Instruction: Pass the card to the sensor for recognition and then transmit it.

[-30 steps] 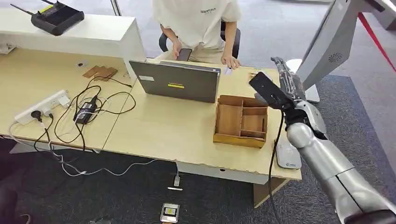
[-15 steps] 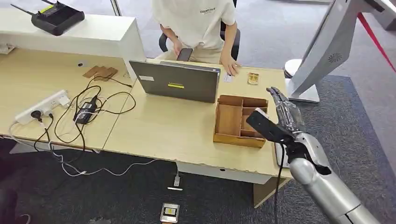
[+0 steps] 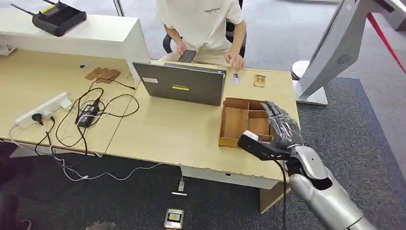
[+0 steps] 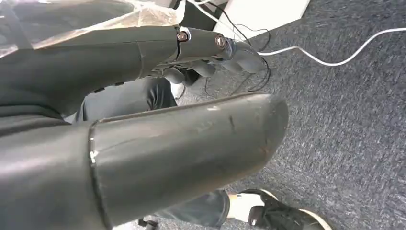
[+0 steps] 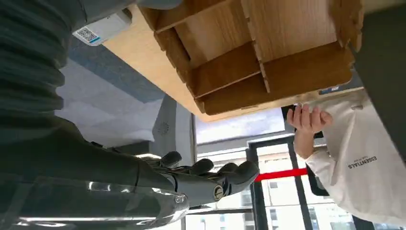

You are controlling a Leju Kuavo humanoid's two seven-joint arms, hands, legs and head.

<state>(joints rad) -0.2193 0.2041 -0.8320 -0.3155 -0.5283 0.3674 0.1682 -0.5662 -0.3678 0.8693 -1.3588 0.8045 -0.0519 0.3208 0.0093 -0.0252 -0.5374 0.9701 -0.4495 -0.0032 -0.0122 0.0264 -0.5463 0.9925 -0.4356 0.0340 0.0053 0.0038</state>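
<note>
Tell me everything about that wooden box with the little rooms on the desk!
The box is an open tray that looks like thin light-brown wood, split by dividers into several compartments: one long, the others smaller. Those in view look empty. It sits flat on the desk, near the right end, just right of the laptop. The right hand is above its near right corner; whether it touches is unclear.

Right end of the counter [image 3: 163, 129]: tight.

The right hand [image 3: 277, 129] hangs over the wooden organizer [image 3: 246, 122], whose upright dividers split it into narrow compartments. Behind it the open laptop [image 3: 184, 84] and a person's hand [image 3: 234, 61] are near the far edge; a small card [image 3: 259, 80] lies there. Bare counter lies between laptop and cables [image 3: 91, 112].
</note>
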